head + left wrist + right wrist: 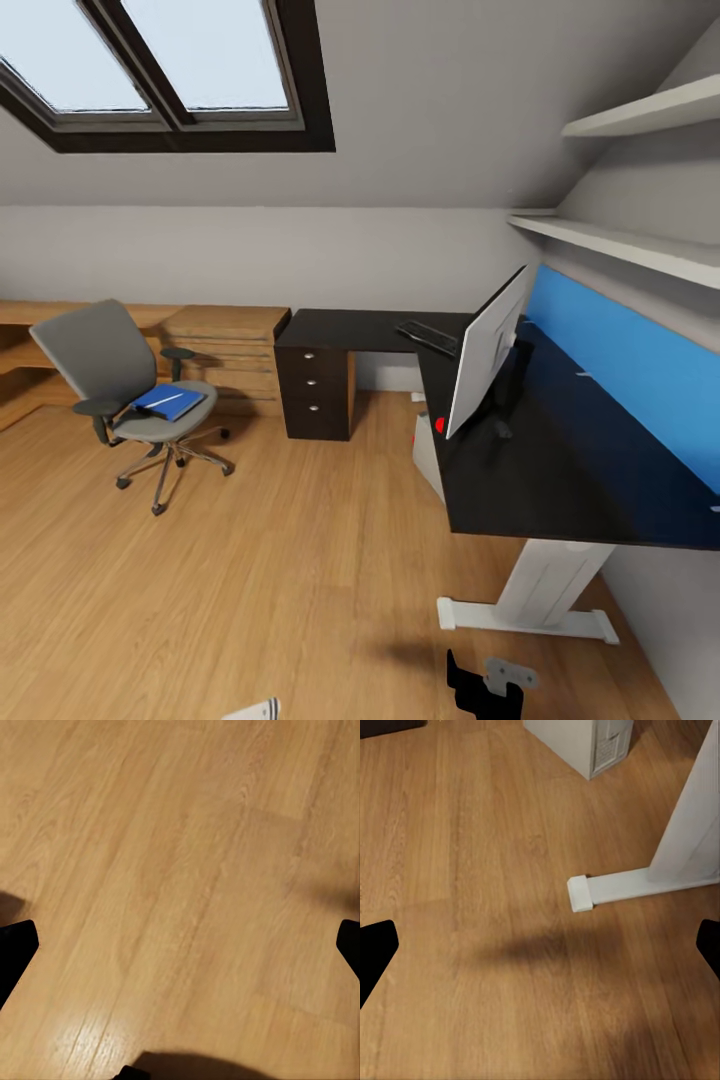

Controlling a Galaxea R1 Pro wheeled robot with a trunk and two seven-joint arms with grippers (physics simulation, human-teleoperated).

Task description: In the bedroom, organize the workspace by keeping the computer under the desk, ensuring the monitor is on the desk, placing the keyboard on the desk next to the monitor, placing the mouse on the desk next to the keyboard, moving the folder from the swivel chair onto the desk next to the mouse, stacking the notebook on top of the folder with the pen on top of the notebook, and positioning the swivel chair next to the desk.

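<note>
Both grippers' black fingers spread apart over wood floor; blue folder lying on grey upholstered swivel chair, well apart from black-topped desk.

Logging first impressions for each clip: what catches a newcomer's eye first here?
The monitor stands on the black desk before a bright blue wall panel, with the keyboard behind it. Across the wood floor, the grey swivel chair carries a blue folder.

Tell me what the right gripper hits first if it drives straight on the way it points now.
Probably the bare wood floor; the desk's white foot lies just off that line, though depth is unclear.
</note>
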